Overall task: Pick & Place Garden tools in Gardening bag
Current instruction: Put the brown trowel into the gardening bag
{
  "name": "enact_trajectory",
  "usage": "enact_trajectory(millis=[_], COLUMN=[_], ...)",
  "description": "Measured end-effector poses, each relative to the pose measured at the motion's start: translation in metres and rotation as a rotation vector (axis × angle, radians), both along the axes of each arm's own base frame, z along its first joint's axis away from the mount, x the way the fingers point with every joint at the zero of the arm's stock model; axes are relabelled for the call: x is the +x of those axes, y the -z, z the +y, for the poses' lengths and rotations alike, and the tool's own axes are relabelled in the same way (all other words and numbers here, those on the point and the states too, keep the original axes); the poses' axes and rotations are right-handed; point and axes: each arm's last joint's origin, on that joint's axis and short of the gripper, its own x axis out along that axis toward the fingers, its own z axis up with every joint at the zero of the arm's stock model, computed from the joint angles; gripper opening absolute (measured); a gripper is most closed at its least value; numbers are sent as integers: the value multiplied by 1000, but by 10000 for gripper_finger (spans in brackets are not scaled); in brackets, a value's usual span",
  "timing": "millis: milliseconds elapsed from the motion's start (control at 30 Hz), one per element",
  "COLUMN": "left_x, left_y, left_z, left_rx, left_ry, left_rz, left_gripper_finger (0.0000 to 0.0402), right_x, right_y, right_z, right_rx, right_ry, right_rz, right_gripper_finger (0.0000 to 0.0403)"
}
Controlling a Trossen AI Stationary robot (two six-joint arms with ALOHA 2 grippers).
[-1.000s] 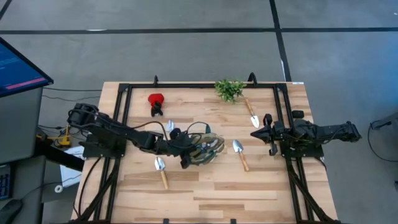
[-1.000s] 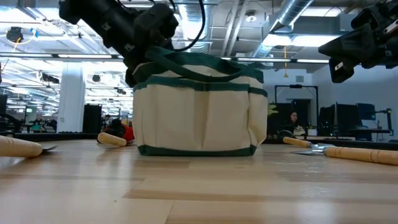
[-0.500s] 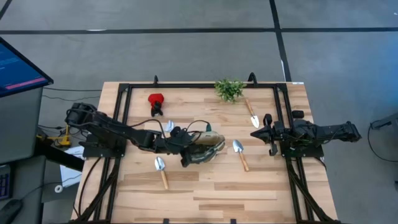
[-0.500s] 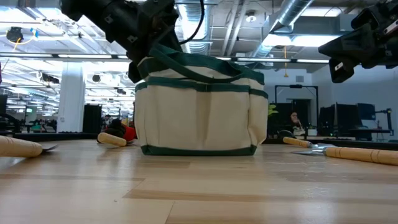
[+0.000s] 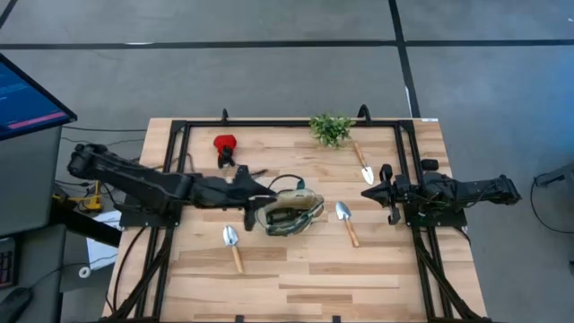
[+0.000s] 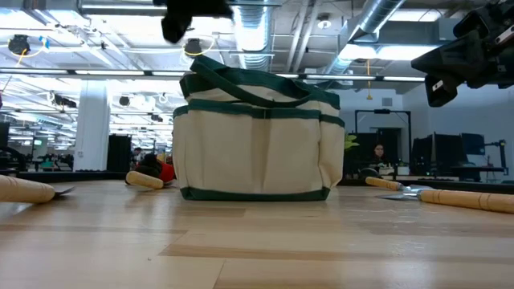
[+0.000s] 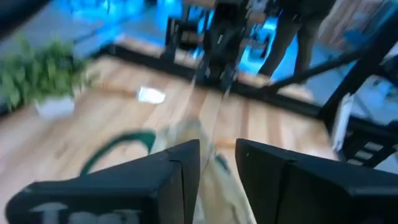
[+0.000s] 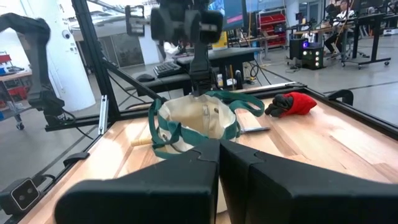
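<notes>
Left hand point(image 5: 247, 182) hovering just beside the gardening bag point(image 5: 289, 213) at mid-table point(image 5: 296, 278), above its rim.
Left fingers point(image 7: 180, 168) nearly closed, narrow gap, nothing in them. Right hand point(image 5: 369, 192) waiting at the table's right edge, fingers closed, empty. Four garden tools lying loose: one point(image 5: 232, 246) near the bag's left, one point(image 5: 345, 221) just right of it, one point(image 5: 362, 163) by the plant sprig point(image 5: 331, 128), one behind and left of the bag. Red-and-black item point(image 5: 224, 147) sitting at the back left.

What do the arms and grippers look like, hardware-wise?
Both arms are dark, near-black, built of chunky jointed segments. The left gripper and right gripper each end in two blocky, flat-faced black fingers. A thin black cable loops loosely beside the left arm's wrist. No coloured markings are visible on either arm.
</notes>
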Motion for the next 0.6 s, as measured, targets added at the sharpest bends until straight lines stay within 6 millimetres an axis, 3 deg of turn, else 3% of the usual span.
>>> enact_trajectory(millis=[233, 367, 600], left_x=[-26, -32, -36], left_y=[-25, -27, -26], left_z=[-12, -22, -30], left_rx=[145, 247, 326], left_ry=[102, 122, 167], left_rz=[-82, -79, -53], left_gripper_finger=[38, 5, 2], right_x=[0, 0, 0], right_y=[-3, -3, -3], right_z=[0, 0, 0], right_rx=[4, 4, 4], right_ry=[-1, -1, -1], right_rz=[-31, -33, -33], right_gripper_finger=[0, 0, 0])
